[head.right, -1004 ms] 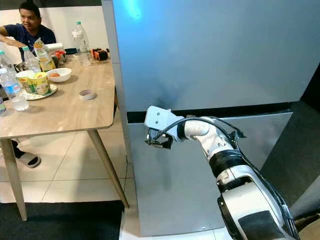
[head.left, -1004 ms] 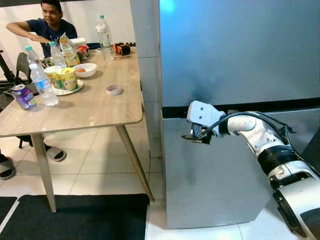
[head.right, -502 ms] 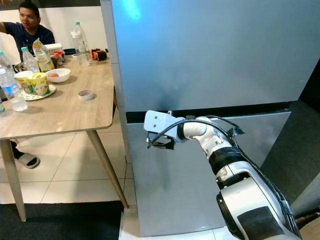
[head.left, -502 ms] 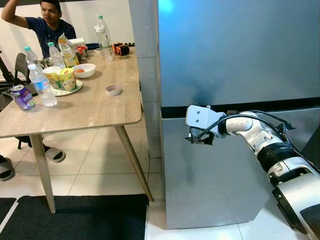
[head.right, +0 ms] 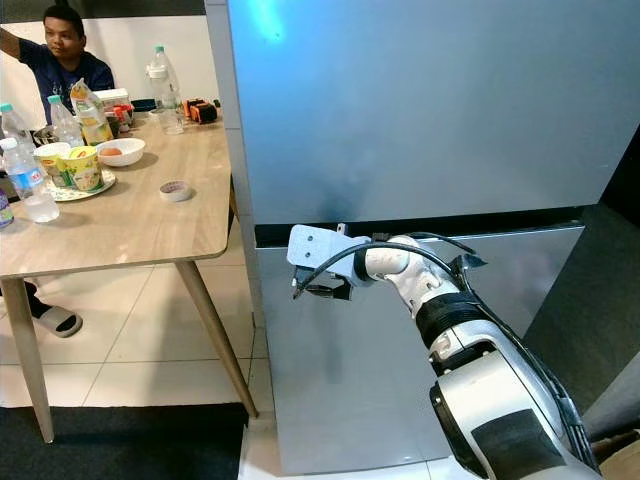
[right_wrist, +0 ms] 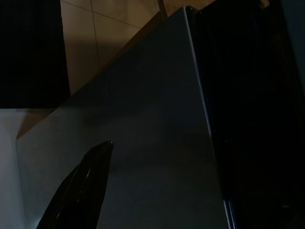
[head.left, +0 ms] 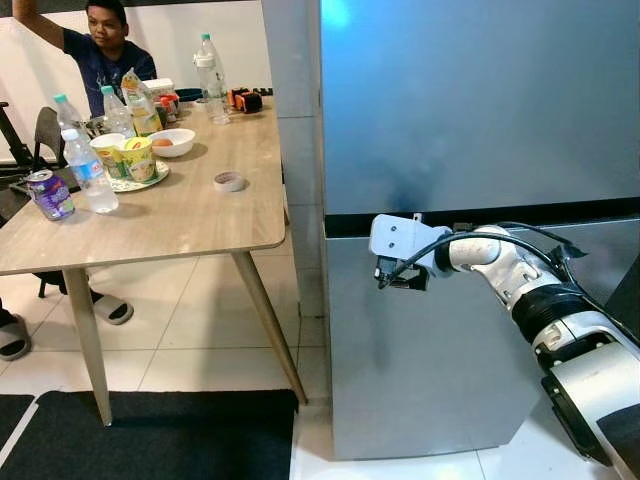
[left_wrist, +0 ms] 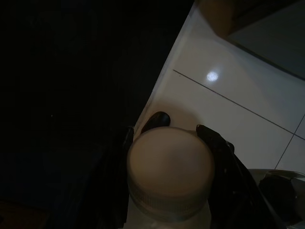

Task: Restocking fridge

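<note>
Can't tell if the right gripper [head.left: 398,283] is open against the fridge [head.left: 480,110], and the bottle [left_wrist: 171,179] between the left gripper's fingers [left_wrist: 217,143] gets cut off below its cap.

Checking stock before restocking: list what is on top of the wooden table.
On the wooden table: water bottles, a purple can, two cups on a plate, a white bowl, a small dish, a yellow-labelled container. Far-end items are partly hidden, unidentifiable.
</note>
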